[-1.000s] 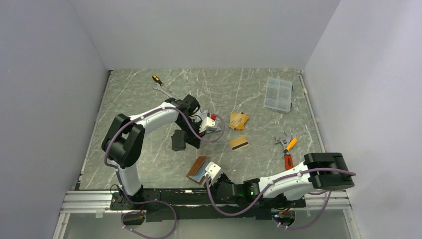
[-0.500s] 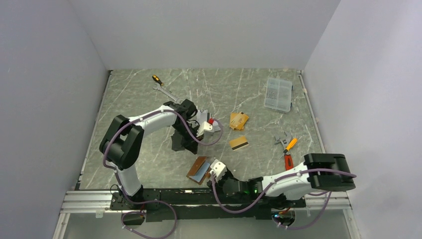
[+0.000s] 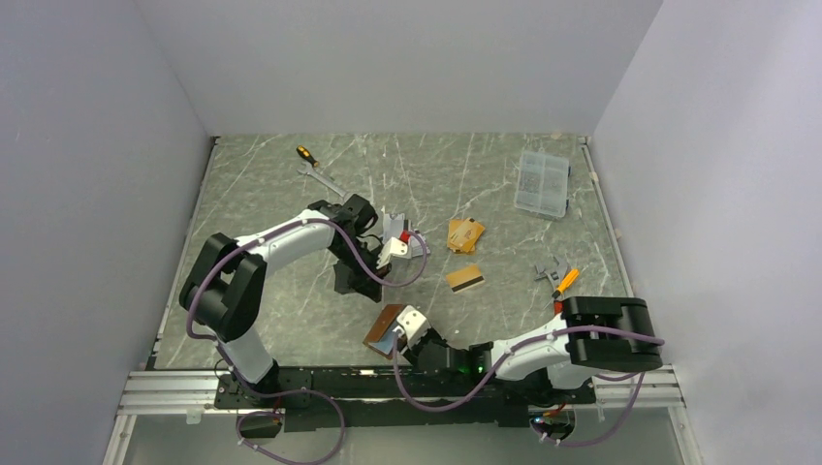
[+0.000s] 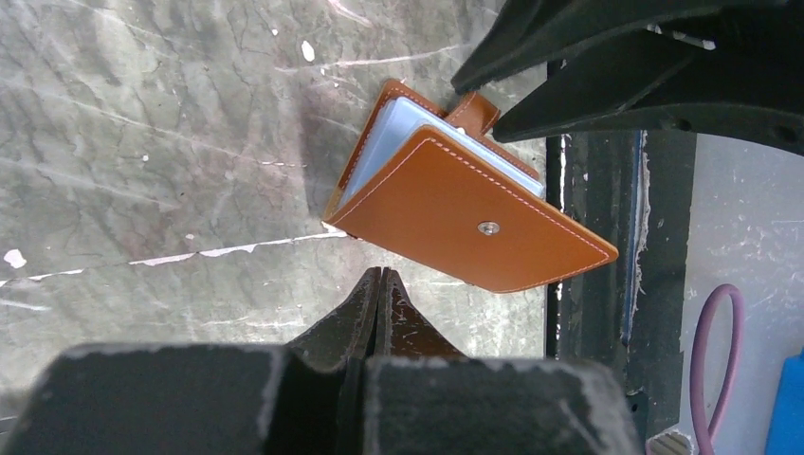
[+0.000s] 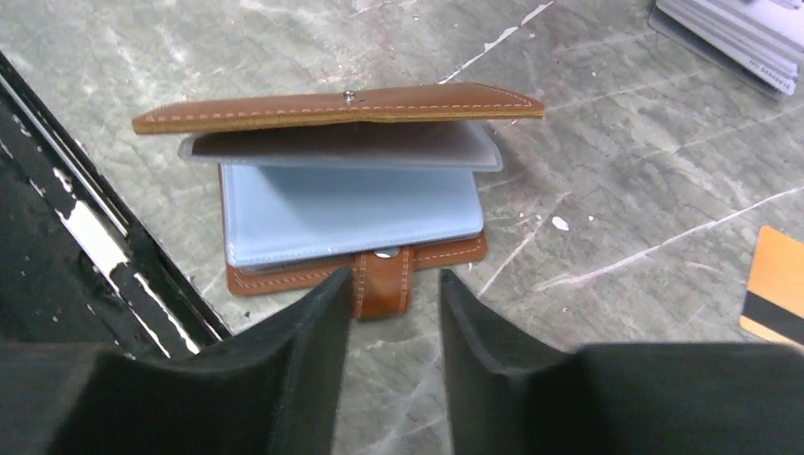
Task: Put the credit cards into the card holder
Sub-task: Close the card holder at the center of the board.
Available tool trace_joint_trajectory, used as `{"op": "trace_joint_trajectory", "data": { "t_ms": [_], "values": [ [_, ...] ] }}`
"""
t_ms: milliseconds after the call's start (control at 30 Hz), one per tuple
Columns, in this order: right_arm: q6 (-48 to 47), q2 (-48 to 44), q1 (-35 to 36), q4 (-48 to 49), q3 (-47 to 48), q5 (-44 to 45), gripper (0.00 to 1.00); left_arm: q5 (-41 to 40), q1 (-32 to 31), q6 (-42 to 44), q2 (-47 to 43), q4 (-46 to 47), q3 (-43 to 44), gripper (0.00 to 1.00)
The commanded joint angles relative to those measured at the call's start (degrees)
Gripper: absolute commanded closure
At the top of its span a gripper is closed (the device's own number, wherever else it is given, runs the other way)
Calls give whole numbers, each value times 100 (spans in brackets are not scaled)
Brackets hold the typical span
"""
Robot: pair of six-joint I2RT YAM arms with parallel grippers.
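Note:
The card holder (image 3: 386, 330) lies near the front edge, its tan cover (image 5: 332, 106) propped up over the pale sleeves (image 5: 351, 209). It also shows in the left wrist view (image 4: 455, 218). My right gripper (image 5: 391, 284) is open and empty, its jaws on either side of the snap strap (image 5: 382, 282); it also shows in the top view (image 3: 405, 334). My left gripper (image 4: 380, 273) is shut and empty, its tips just short of the holder's edge (image 3: 374, 294). Gold-orange credit cards (image 3: 465, 234) lie mid-table, one striped (image 3: 465, 278). Silver-grey cards (image 5: 744, 33) lie beyond the holder.
A clear plastic box (image 3: 543, 182) sits at the back right. A screwdriver (image 3: 306, 153) and a wrench (image 3: 322, 178) lie at the back left. More tools (image 3: 558, 283) lie at the right. A black rail (image 3: 330, 380) runs along the front edge.
My left arm has moved slightly toward the front, its gripper staying shut near the holder. My right gripper has shifted slightly toward the back, closer to the holder's strap.

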Motion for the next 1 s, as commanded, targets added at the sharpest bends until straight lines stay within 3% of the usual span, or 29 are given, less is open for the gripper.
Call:
{"op": "trace_joint_trajectory", "data": {
  "t_ms": [0,133,233,500,633,833,900,967],
  "values": [
    [98,212,-18,371,237,388,69,364,-27,66,-44,18,-45,100],
    [437,291,-25,476,190,679,93,320,-63,79,-84,94,-161,100],
    [706,206,-33,504,155,1116,100,314,-56,124,-219,102,-255,100],
    [1617,-482,-577,1675,-699,558,100,316,-68,212,-390,62,-295,100],
    [2486,-1016,-1029,1667,-1122,248,100,297,-63,252,-504,122,-415,100],
    [3147,-1375,-1124,1617,-1537,396,99,282,-69,297,-480,101,-443,100],
    [2525,-1397,-1105,1449,-1336,6,89,286,-66,340,-479,56,-429,100],
    [2097,-1340,-1063,632,-867,-257,79,252,-69,362,-485,36,-422,100]
  ]
}}
